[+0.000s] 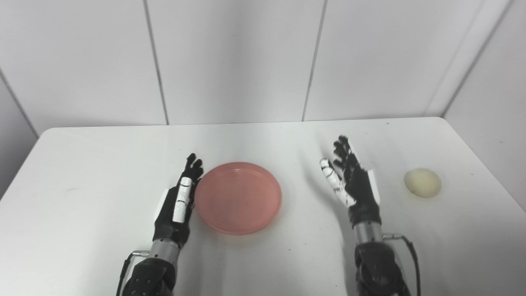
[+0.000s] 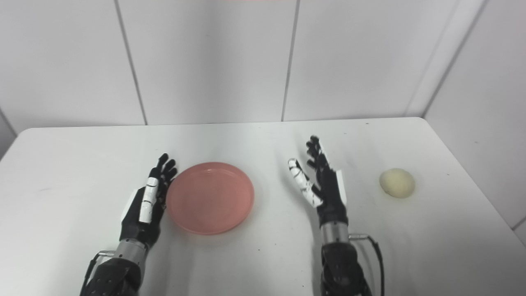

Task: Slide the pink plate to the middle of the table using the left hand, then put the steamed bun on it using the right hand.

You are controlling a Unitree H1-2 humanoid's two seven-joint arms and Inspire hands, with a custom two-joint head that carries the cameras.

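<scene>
Left hand: our left hand point(image 1: 177, 203) lies edge-on beside the pink plate point(image 1: 238, 197), fingers stretched straight and together, holding nothing; its inner side appears to touch the plate's left rim.
Right hand: our right hand point(image 1: 352, 181) stands upright with fingers spread and thumb out, empty, between the plate and the steamed bun point(image 1: 422, 183), near neither.
Plate position: we see the pink plate flat on the white counter point(image 1: 82, 172), already close to the middle, a little left of centre.
Plate handling: we judge it a light, stiff, shallow dish with a low raised rim, likely smooth underneath, so it should slide easily on the counter; a push against the rim's outer wall suits it better than a pinch.
Bun position: the steamed bun sits alone near the counter's right edge, well apart from the plate.
Bun handling: we judge it soft, light and easily dented, its rounded top offering no edge.
Where to take hold: we would cup the bun from above, fingers low on opposite sides, closing gently so it neither squashes nor rolls away.
Step in hand: we judge the slide nearly finished and the bun not yet reached.
</scene>
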